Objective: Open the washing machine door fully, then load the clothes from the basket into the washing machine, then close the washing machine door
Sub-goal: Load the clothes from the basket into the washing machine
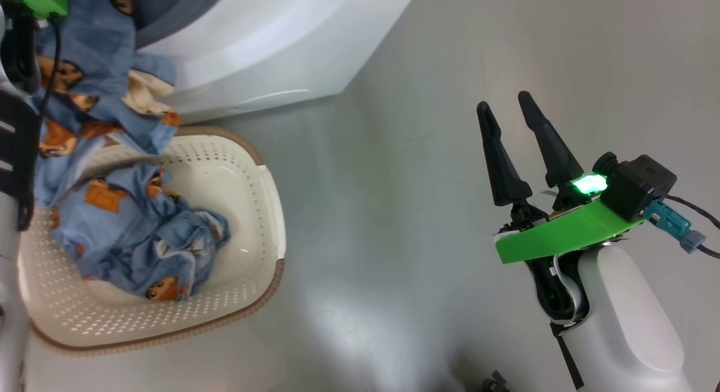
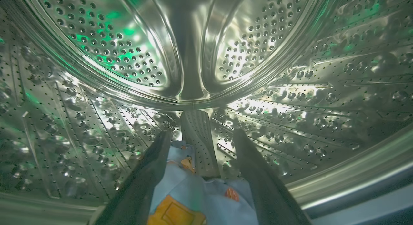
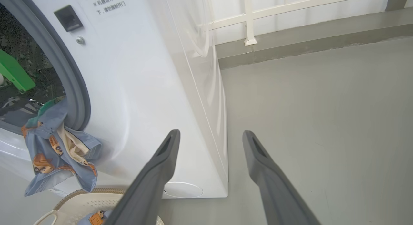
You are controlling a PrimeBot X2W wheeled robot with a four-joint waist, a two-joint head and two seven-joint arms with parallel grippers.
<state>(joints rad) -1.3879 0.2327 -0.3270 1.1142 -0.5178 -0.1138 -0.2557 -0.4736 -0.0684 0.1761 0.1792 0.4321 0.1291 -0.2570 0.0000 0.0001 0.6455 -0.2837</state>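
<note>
**Left gripper open inside the drum, one garment hanging over the mouth**

The left gripper is inside the washing machine, facing the back of the steel drum. Its two dark fingers stand wide apart. Blue cloth with orange patches lies low between them on the drum wall, just beside a ribbed paddle. Neither finger presses on the cloth, so the jaws are open and hold nothing.

A blue garment with bear prints hangs out of the machine's mouth over the grey rubber ring. It trails down the white front toward the basket. In the head view the same garment reaches from the opening down to the basket's far rim.

The basket sits on the grey floor, close against the foot of the machine's front and near its right-hand corner. More of the clothes lie crumpled in its left half, and the cream bottom of its right half is bare.

The right gripper hangs above open floor, well apart from the basket and to the right of the machine. Its fingers are spread and empty. From its own wrist camera, the right gripper points at the machine's lower front corner, where the side panel meets the floor.
</note>
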